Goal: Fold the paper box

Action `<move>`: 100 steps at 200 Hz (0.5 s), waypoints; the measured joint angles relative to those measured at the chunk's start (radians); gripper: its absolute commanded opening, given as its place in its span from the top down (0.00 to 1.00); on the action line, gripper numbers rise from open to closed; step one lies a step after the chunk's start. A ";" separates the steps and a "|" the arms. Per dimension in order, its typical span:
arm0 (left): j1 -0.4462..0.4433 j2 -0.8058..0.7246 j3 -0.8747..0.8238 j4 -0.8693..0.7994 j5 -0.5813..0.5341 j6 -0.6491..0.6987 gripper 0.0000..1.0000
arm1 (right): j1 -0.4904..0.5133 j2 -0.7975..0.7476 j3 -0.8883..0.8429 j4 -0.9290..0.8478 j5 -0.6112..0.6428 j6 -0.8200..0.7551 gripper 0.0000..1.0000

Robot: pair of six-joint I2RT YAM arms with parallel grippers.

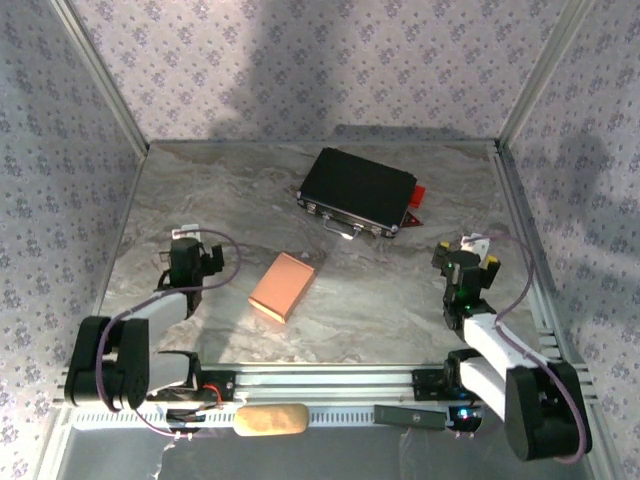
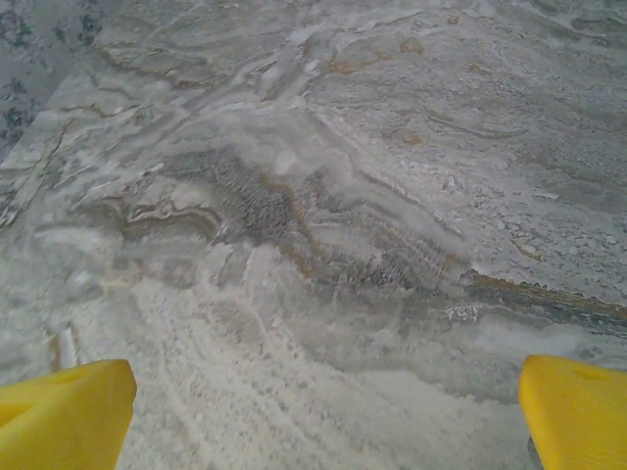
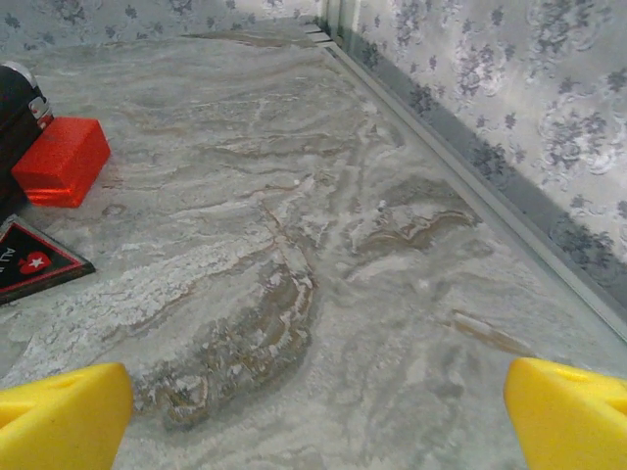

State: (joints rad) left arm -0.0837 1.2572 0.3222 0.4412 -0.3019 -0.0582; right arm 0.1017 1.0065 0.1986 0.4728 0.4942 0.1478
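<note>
The paper box (image 1: 282,285) is a small salmon-tan rectangular box lying flat on the marble table, near the middle and slightly left. My left gripper (image 1: 197,247) stands open to the left of it, a short gap away, with nothing between its yellow fingertips (image 2: 64,416). My right gripper (image 1: 466,255) is open well to the right of the box, over bare table, its yellow fingertips (image 3: 568,411) spread wide and empty.
A black hard case (image 1: 357,192) with metal latches lies at the back centre, with a red block (image 3: 61,161) and a dark triangular card (image 3: 34,259) at its right end. A tan oblong sponge-like block (image 1: 271,419) rests on the front rail. Patterned walls enclose the table.
</note>
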 measured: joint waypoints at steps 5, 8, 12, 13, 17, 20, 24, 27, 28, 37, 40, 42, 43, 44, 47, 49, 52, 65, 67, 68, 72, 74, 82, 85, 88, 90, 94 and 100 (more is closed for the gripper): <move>0.004 0.015 0.000 0.024 0.003 0.008 0.00 | -0.005 0.023 0.000 0.030 -0.010 -0.005 0.01; 0.007 0.022 0.000 0.036 0.006 0.010 0.00 | -0.007 0.035 0.000 0.046 -0.014 -0.007 0.01; 0.012 0.032 0.000 0.056 0.010 0.017 0.00 | -0.011 0.055 0.000 0.073 -0.021 -0.010 0.01; 0.013 0.033 0.000 0.060 0.011 0.017 0.00 | -0.011 0.058 0.000 0.077 -0.022 -0.011 0.01; 0.018 0.042 0.000 0.078 0.015 0.022 0.00 | -0.015 0.077 0.000 0.101 -0.029 -0.014 0.01; 0.021 0.047 0.000 0.090 0.018 0.025 0.00 | -0.018 0.089 0.000 0.118 -0.035 -0.015 0.01; 0.025 0.054 0.002 0.104 0.021 0.027 0.00 | -0.021 0.104 0.000 0.137 -0.040 -0.019 0.01; 0.028 0.059 0.003 0.114 0.023 0.029 0.00 | -0.023 0.117 -0.001 0.155 -0.044 -0.023 0.01; 0.029 0.061 0.003 0.119 0.024 0.031 0.00 | -0.024 0.122 -0.001 0.162 -0.046 -0.024 0.01; 0.038 0.075 0.011 0.137 0.031 0.032 0.00 | -0.031 0.155 -0.001 0.204 -0.061 -0.031 0.01; 0.041 0.080 0.015 0.141 0.033 0.032 0.00 | -0.033 0.166 -0.001 0.217 -0.066 -0.032 0.01; 0.043 0.082 0.018 0.143 0.035 0.032 0.00 | -0.035 0.173 -0.001 0.227 -0.070 -0.034 0.01; 0.044 0.083 0.019 0.144 0.036 0.032 0.00 | -0.035 0.175 -0.001 0.229 -0.071 -0.034 0.01; 0.045 0.085 0.022 0.145 0.038 0.032 0.00 | -0.035 0.177 -0.001 0.232 -0.072 -0.034 0.01; 0.046 0.089 0.026 0.148 0.042 0.032 0.00 | -0.037 0.188 -0.001 0.247 -0.077 -0.039 0.01; 0.047 0.091 0.029 0.149 0.044 0.032 0.00 | -0.037 0.192 -0.001 0.253 -0.079 -0.040 0.01; 0.050 0.096 0.034 0.155 0.047 0.032 0.00 | -0.037 0.201 0.000 0.265 -0.086 -0.045 0.01; 0.053 0.117 0.042 0.209 0.056 0.031 0.00 | -0.039 0.237 0.001 0.308 -0.108 -0.064 0.01; 0.053 0.124 0.042 0.223 0.057 0.031 0.00 | -0.039 0.241 0.002 0.313 -0.111 -0.065 0.01; 0.053 0.126 0.042 0.228 0.056 0.031 0.00 | -0.039 0.244 0.002 0.317 -0.113 -0.068 0.01; 0.054 0.144 0.042 0.258 0.060 0.031 0.00 | -0.040 0.256 0.003 0.329 -0.119 -0.072 0.01; 0.054 0.154 0.042 0.276 0.060 0.031 0.00 | -0.041 0.264 0.003 0.338 -0.124 -0.076 0.01; 0.054 0.203 0.040 0.341 0.068 0.032 0.00 | -0.044 0.295 0.005 0.370 -0.138 -0.087 0.01; 0.054 0.222 0.039 0.363 0.071 0.032 0.00 | -0.045 0.308 0.005 0.381 -0.144 -0.092 0.01; 0.054 0.239 0.039 0.378 0.074 0.032 0.00 | -0.047 0.321 0.006 0.394 -0.148 -0.098 0.01; 0.054 0.247 0.038 0.383 0.075 0.032 0.00 | -0.048 0.328 0.006 0.401 -0.151 -0.100 0.01; 0.054 0.262 0.037 0.385 0.079 0.031 0.00 | -0.049 0.350 0.008 0.418 -0.158 -0.109 0.01; 0.054 0.274 0.035 0.381 0.083 0.031 0.00 | -0.050 0.377 0.010 0.438 -0.168 -0.117 0.01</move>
State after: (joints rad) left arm -0.0296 1.5314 0.3573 0.8223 -0.2192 -0.0269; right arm 0.0517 1.3838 0.2085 0.9112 0.3260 0.0307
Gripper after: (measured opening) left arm 0.997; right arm 0.990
